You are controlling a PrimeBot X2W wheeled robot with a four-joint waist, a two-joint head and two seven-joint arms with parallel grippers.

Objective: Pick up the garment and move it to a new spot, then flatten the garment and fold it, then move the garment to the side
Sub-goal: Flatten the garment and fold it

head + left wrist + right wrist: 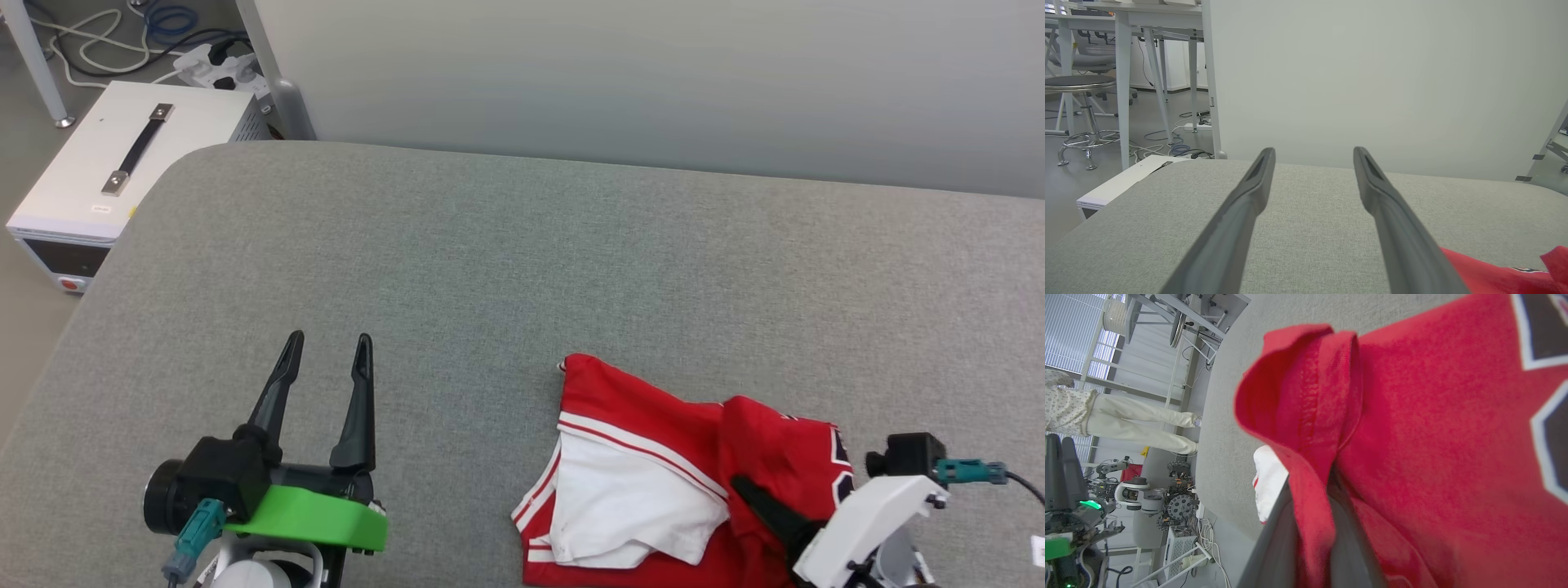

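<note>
The garment lies partly folded at the lower right of the head view on the grey worktop. The right tool, plainly the nearer, pinches a red fold. The left tool hangs spread at lower left, well apart.

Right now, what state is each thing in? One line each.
shirt, laid out on the grey table, partly folded.
left gripper, open, holding nothing, clear of the shirt.
right gripper, shut on a red fold of the shirt.
</note>
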